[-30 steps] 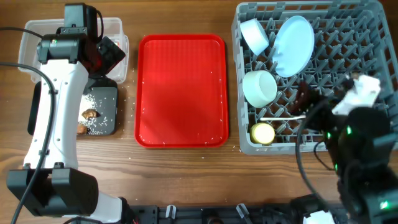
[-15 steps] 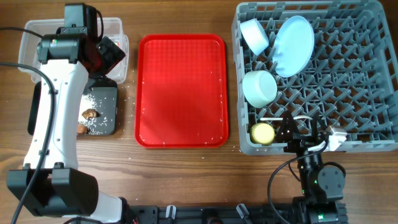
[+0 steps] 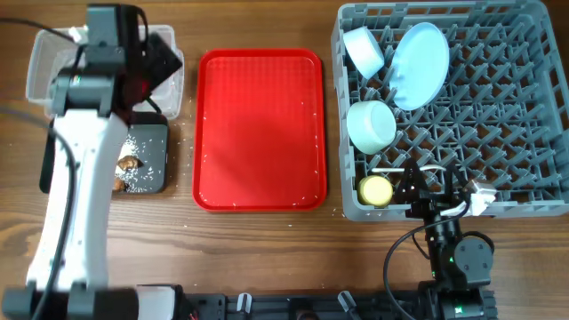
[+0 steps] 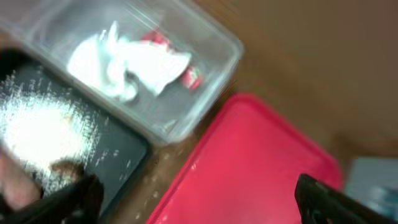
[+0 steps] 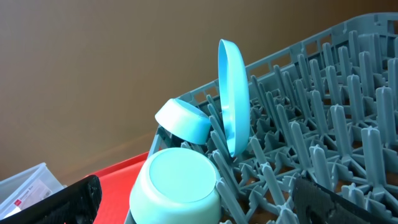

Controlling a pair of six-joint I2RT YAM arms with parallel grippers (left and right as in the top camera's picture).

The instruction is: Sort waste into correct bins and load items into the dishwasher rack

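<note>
The grey dishwasher rack (image 3: pixel 498 116) holds the pale-blue plate (image 3: pixel 420 64) on edge, two bowls (image 3: pixel 364 49) (image 3: pixel 372 124), the yellow cup (image 3: pixel 375 189) and the white spoon (image 3: pixel 404 169). My right gripper (image 3: pixel 434 185) is open and empty at the rack's front edge; its wrist view shows the near bowl (image 5: pixel 180 183) and the plate (image 5: pixel 233 96). My left gripper (image 3: pixel 153 64) is open and empty above the clear tub (image 3: pixel 40 67). Wrapper scraps (image 4: pixel 134 62) lie in the tub. The black tray (image 3: pixel 151 169) holds rice (image 3: pixel 138 147) and a brown lump (image 3: pixel 131 163).
The flat red tray (image 3: pixel 260 129) lies between the bins and the rack, with a few rice grains on it and on the wood beside it. It also shows in the left wrist view (image 4: pixel 261 168). My left arm spans the black tray's left side.
My right arm has pulled back from over the rack's right side to its front edge. My left arm has shifted slightly over the tub, and its wrist view is blurred.
</note>
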